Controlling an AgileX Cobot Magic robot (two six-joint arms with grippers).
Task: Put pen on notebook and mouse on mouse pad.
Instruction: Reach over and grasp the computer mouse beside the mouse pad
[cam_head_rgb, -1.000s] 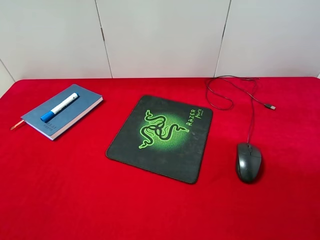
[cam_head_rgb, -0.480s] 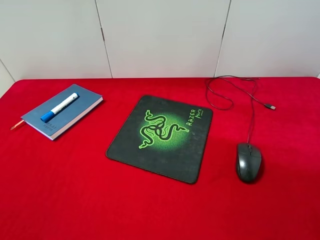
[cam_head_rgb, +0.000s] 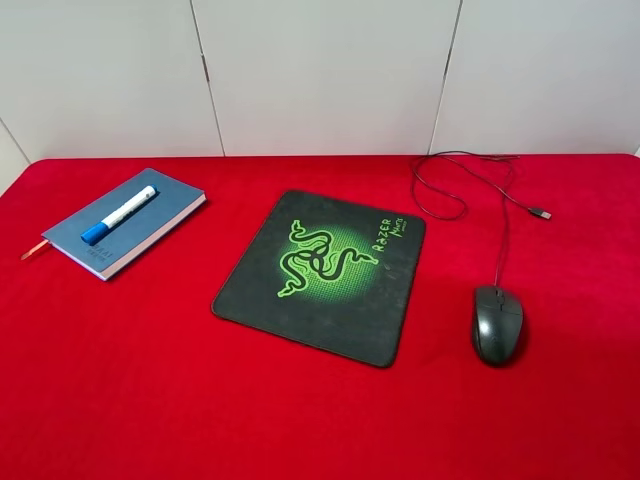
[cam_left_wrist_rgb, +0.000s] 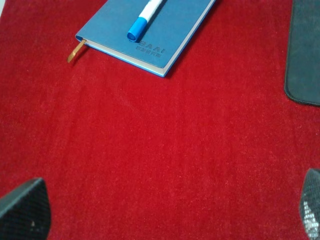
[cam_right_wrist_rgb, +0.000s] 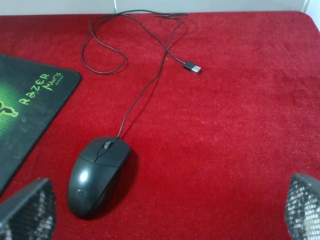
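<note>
The white pen (cam_head_rgb: 118, 214) with its blue cap lies along the slate-blue notebook (cam_head_rgb: 150, 222) at the left of the red table; both also show as the pen (cam_left_wrist_rgb: 143, 18) and the notebook (cam_left_wrist_rgb: 172, 30) in the left wrist view. The black mouse pad (cam_head_rgb: 322, 275) with the green logo lies in the middle. To its right, on the cloth, rests the black mouse (cam_head_rgb: 497, 324), also the mouse (cam_right_wrist_rgb: 97, 175) in the right wrist view, apart from the mouse pad (cam_right_wrist_rgb: 25, 110). My left gripper (cam_left_wrist_rgb: 167, 212) is open over bare cloth. My right gripper (cam_right_wrist_rgb: 165, 210) is open just short of the mouse.
The mouse's thin black cable (cam_head_rgb: 470, 185) loops toward the back edge and ends in a USB plug (cam_right_wrist_rgb: 192, 67). An orange ribbon (cam_head_rgb: 34, 249) sticks out of the notebook. A white panelled wall (cam_head_rgb: 320, 75) stands behind the red table (cam_head_rgb: 150, 380).
</note>
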